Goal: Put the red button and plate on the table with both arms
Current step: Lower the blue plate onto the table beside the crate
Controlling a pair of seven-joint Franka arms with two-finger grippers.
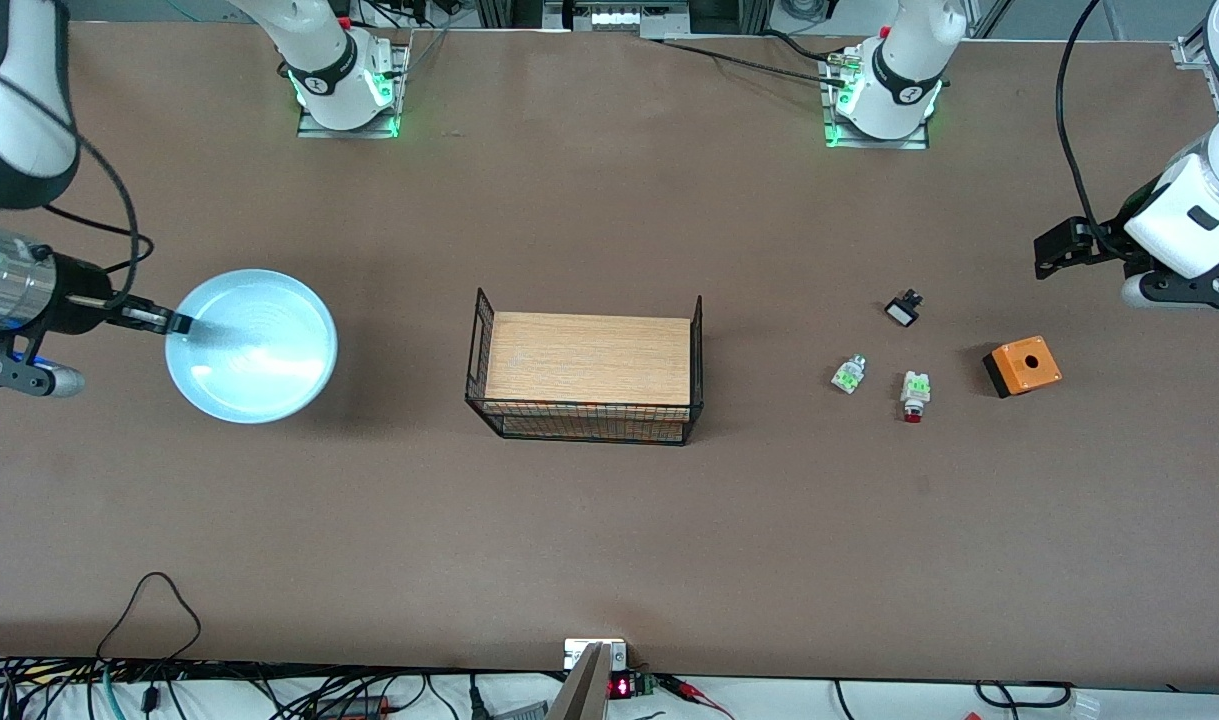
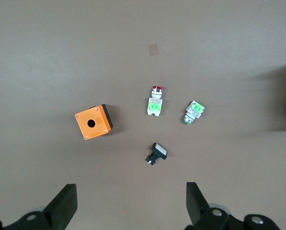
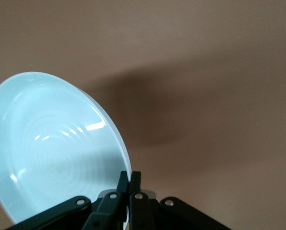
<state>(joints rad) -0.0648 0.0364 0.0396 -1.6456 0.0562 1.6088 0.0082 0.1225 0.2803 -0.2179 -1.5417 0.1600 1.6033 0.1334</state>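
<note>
Over the worktop (image 1: 609,540), at the right arm's end, the plate (image 1: 252,345) is gripped by its rim in the right claw (image 1: 174,322), apparently for lowering. Beside the orange box (image 1: 1023,366), the red button (image 1: 915,393) is lying, while the left claw (image 2: 131,211) is held spread above it.

Right pincer (image 1: 181,322) clamps plate (image 1: 252,345) rim; left arm waits.

Even overhead light, glare on the plate (image 1: 252,345), perhaps slightly soft shadows.
</note>
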